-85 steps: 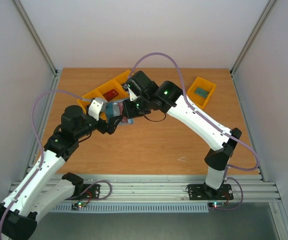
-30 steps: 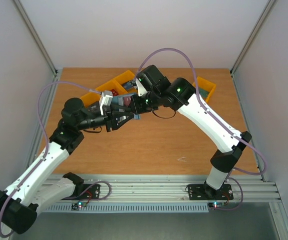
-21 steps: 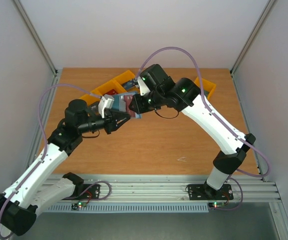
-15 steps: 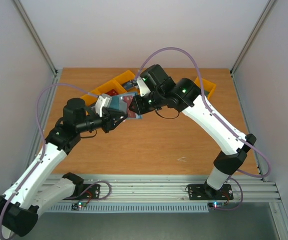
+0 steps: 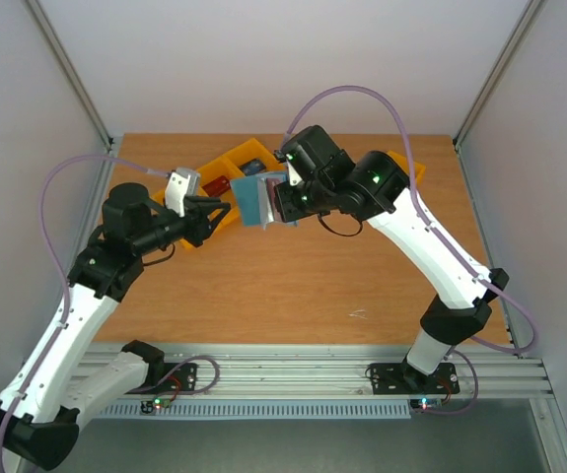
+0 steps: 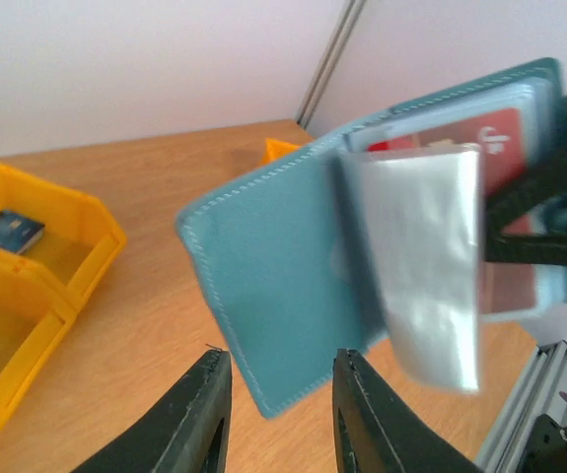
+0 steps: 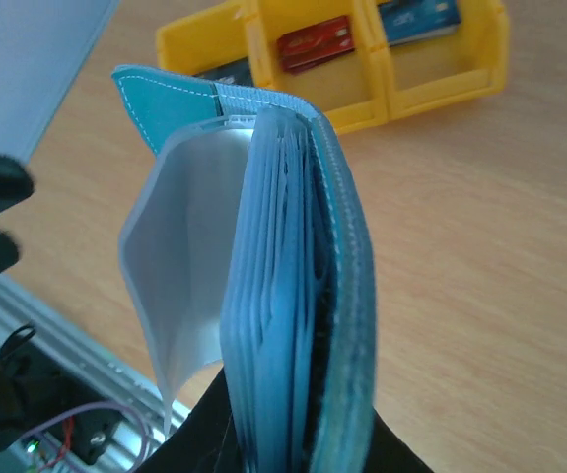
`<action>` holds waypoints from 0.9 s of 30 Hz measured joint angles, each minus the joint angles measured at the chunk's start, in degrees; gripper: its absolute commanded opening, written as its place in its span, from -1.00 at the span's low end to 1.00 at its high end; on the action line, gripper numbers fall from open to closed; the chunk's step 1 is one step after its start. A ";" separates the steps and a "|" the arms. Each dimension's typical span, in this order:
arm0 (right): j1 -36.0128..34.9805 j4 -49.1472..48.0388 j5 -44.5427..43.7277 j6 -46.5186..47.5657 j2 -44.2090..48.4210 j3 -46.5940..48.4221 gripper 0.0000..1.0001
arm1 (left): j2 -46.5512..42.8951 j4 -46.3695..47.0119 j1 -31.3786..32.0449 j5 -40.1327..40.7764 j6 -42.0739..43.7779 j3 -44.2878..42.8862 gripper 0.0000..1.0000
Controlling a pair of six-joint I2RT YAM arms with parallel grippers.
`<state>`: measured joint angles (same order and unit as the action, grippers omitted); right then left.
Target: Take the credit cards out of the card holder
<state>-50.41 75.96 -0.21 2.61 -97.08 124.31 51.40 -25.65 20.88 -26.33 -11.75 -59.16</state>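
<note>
Your right gripper (image 5: 281,203) is clamped on the wallet (image 5: 253,200) and holds it up off the table (image 5: 293,286), near the row of yellow bins (image 7: 460,77). The wallet hangs open. From the left wrist camera you see its teal cover facing you, a clear plastic sleeve (image 6: 426,266) folded out over the pockets, and a red card (image 6: 490,138) sitting in a pocket behind that sleeve. From the right wrist camera you look along the wallet's edge, where the stacked pockets are pinched between the dark fingers at the bottom of the view.

Your left gripper (image 5: 216,215) points at the wallet from the left with its fingers (image 6: 204,414) spread and nothing between them. The lower corner of the cover shows in the gap. It looks slightly clear of the fingertips, though you cannot be sure from these angles.

In the bins behind the wallet you can see a second red card (image 7: 313,44) in the middle section and a blue card (image 7: 416,15) in the section next to it.
</note>
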 measured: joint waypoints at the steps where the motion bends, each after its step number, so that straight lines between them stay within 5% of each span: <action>1: -0.42 0.85 -1.95 -0.31 -0.39 1.03 -0.98 | -0.20 0.02 0.02 -0.68 0.46 -0.37 -0.39; 7: -2.43 3.85 -8.79 -1.49 -3.37 4.94 -0.98 | -1.16 2.36 1.05 -7.76 -0.04 -1.42 -0.39; 17: -4.83 6.86 -10.36 -0.85 -10.75 13.49 -0.98 | 1.01 18.84 8.26 -15.78 -9.62 1.44 -0.44; 20: -3.85 8.15 -10.32 -0.72 -10.78 13.49 -0.98 | 2.60 20.87 9.22 -14.80 -11.69 2.03 -0.59; 27: -4.35 6.36 -6.54 -0.63 -10.75 13.49 -0.98 | 3.56 14.36 9.79 -1.92 -11.43 2.25 -0.61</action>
<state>-54.76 82.32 -6.74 1.98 -107.83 137.80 54.96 -11.29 30.68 -28.25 -23.18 -56.90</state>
